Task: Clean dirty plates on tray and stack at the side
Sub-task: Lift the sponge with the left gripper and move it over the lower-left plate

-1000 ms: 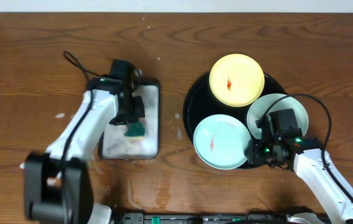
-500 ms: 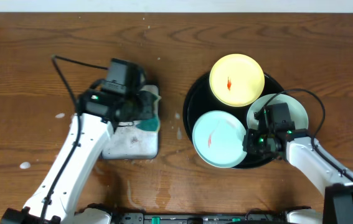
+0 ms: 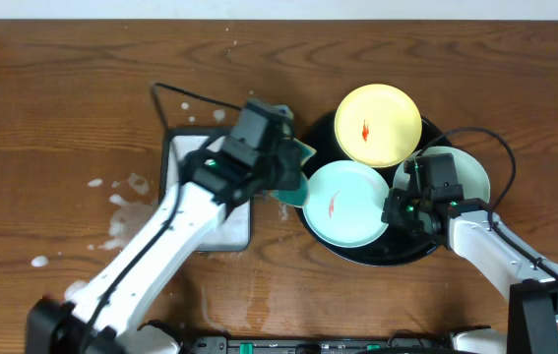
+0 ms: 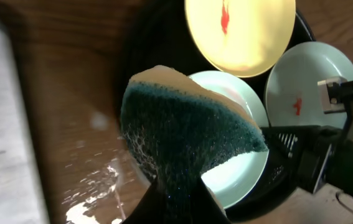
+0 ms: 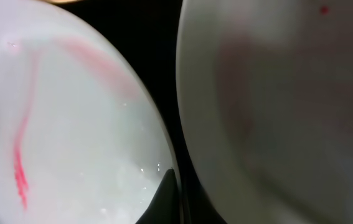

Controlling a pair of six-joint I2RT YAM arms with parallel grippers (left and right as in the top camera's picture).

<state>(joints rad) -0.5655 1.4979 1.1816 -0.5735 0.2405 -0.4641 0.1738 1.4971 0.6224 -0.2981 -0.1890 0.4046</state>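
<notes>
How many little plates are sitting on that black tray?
3. The yellow plate at the tray's far side, one mint plate at near left, a second mint plate at right, partly under the right arm.

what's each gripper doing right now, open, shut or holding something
left gripper: shut on the sponge.
right gripper: at the front mint plate rim; jaws cannot be told.

Hidden grips, cropped plates
The sponge (image 4: 188,137) hides the tips of the left gripper (image 4: 177,208) and part of the near mint plate (image 4: 241,180); the yellow plate (image 4: 241,31) is cut by the top edge. At the right wrist the far mint plate (image 5: 276,112) blurs past the frame; the right gripper (image 5: 165,202) shows one dark tip
</notes>
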